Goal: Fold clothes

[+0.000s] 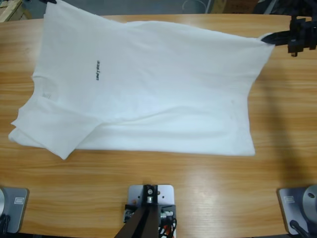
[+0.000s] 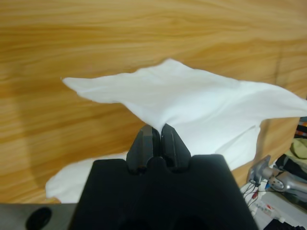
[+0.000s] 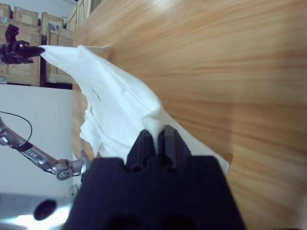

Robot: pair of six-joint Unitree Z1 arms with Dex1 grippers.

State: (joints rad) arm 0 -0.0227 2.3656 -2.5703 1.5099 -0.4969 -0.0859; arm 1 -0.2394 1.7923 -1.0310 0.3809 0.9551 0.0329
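The white T-shirt (image 1: 148, 94) is lying spread across the desk (image 1: 198, 188) with its long axis running side to side in the high view. The neck is pointing to that view's left and the hem to its right, and the small black print (image 1: 96, 70) is facing up. The left gripper (image 2: 154, 128) is pinching the far shoulder corner, its jaws pressed together on a peak of fabric. In the high view it is showing only as a dark tip at the top left edge. The right gripper (image 1: 271, 37) is clamping the far hem corner in the same way, jaws closed tight on a fold of cloth, as the right wrist view is showing. Both arms are therefore sitting at the far long edge, one at each end, and that edge is hanging taut and raised between them. The near long edge and the near sleeve are resting flat on the wood. The fold is probably turning on this: the free edge is lying straight toward the camera side from both jaws, so both arms are needing to travel together across the short axis. Bare desk is lying open in front of the near edge, giving room. The near sleeve is sitting close to the left end of the desk, leaving little slack there.
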